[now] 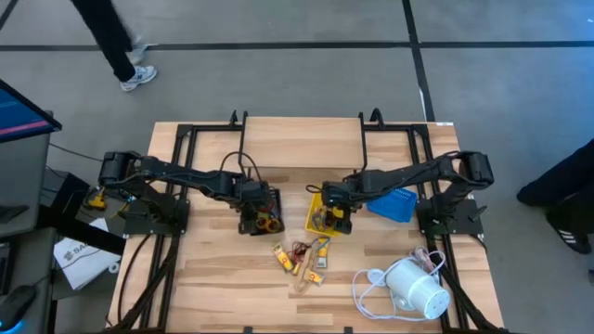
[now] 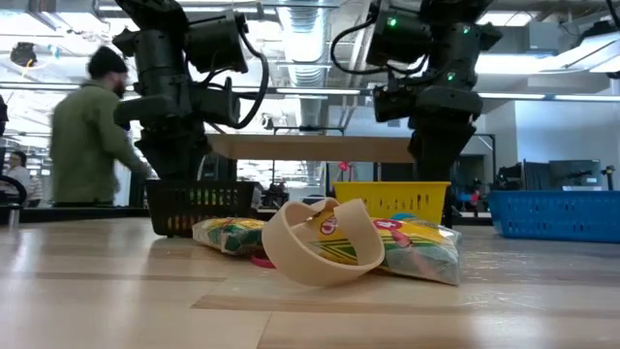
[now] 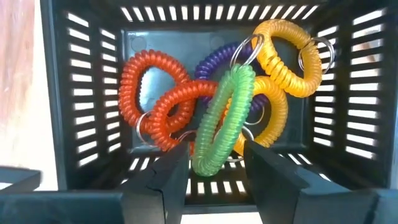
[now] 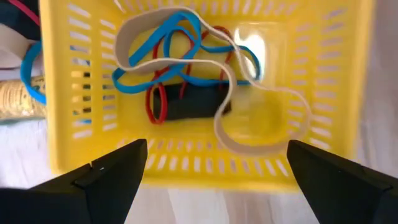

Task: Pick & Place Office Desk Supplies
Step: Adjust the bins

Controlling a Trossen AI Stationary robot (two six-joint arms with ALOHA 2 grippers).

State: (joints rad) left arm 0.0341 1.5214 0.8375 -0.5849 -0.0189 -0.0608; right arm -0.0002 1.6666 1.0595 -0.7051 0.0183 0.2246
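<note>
Black slotted plastic tray [image 3: 93, 93] has a tangle of coiled loops: red [image 3: 155, 99], green [image 3: 221, 118], yellow [image 3: 286, 59], purple [image 3: 214, 62]. Yellow slotted tray [image 4: 323, 81] holds blue [image 4: 168, 37], red [image 4: 155, 102] and tan flat rubber bands [image 4: 261, 124], maybe a black piece too.

bright overhead light | low view foreground soft | wrist views slightly blurred
</note>
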